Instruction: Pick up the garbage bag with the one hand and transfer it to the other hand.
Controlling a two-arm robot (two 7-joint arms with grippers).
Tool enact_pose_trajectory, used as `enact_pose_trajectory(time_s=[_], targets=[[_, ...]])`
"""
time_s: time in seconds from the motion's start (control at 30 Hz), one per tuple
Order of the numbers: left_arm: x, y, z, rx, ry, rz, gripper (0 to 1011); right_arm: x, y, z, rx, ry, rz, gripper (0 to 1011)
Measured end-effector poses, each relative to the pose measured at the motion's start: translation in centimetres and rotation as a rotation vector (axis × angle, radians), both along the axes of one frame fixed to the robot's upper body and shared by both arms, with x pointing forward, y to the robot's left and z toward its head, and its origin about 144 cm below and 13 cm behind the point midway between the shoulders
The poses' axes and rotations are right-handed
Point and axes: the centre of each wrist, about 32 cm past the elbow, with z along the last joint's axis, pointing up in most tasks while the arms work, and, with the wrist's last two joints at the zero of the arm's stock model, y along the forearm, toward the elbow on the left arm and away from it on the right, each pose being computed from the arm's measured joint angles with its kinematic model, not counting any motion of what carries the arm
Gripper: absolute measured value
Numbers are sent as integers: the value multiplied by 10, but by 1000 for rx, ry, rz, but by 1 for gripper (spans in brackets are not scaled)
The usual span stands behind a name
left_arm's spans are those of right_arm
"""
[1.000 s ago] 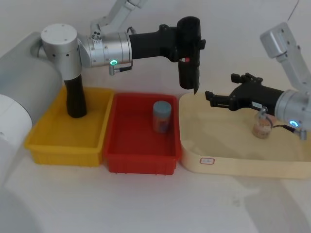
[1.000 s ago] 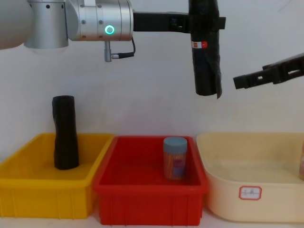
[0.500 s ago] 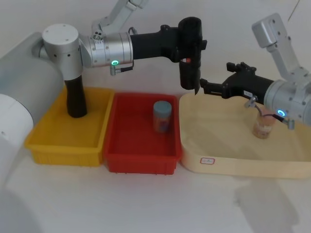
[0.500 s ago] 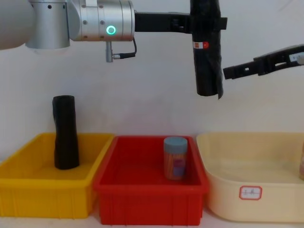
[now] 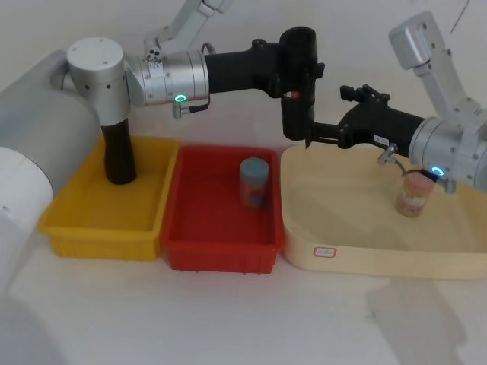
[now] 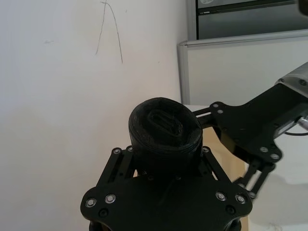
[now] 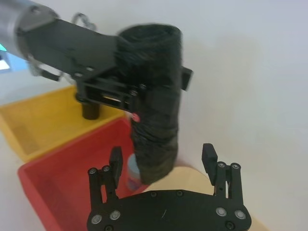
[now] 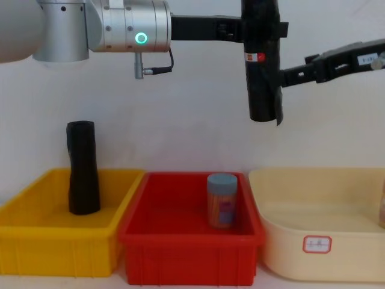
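Right gripper (image 5: 313,137), fingers spread, has reached the left gripper's (image 5: 304,57) clamped garbage bag (image 5: 297,91).

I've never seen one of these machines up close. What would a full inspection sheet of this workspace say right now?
Surface: pale tabletop carrying a yellow bin, a red bin and a cream tub in a row.
Job's things: garbage bag held upright in the air, red sticker showing.
Clutter: second black roll standing in the yellow bin; lidded jar in the red bin; small jar in the cream tub.
Grippers: left pincer shut on the garbage bag's upper part; right pincer open, one fingertip by the bag's lower part, the other still short of it, not closed.
Cables: short grey lead at the left wrist.
Surroundings: plain white wall.
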Motion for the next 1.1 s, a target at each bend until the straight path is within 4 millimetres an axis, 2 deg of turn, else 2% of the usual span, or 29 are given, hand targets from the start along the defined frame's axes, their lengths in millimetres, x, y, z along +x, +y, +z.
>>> enact_pose_trajectory(time_s=[0.43,1.1], targets=[[0,0,0,0,0,0,390,4,-1,6,6,-42,121,1001],[0,0,0,0,0,0,390,10,2,2,1,-42,125,1001]])
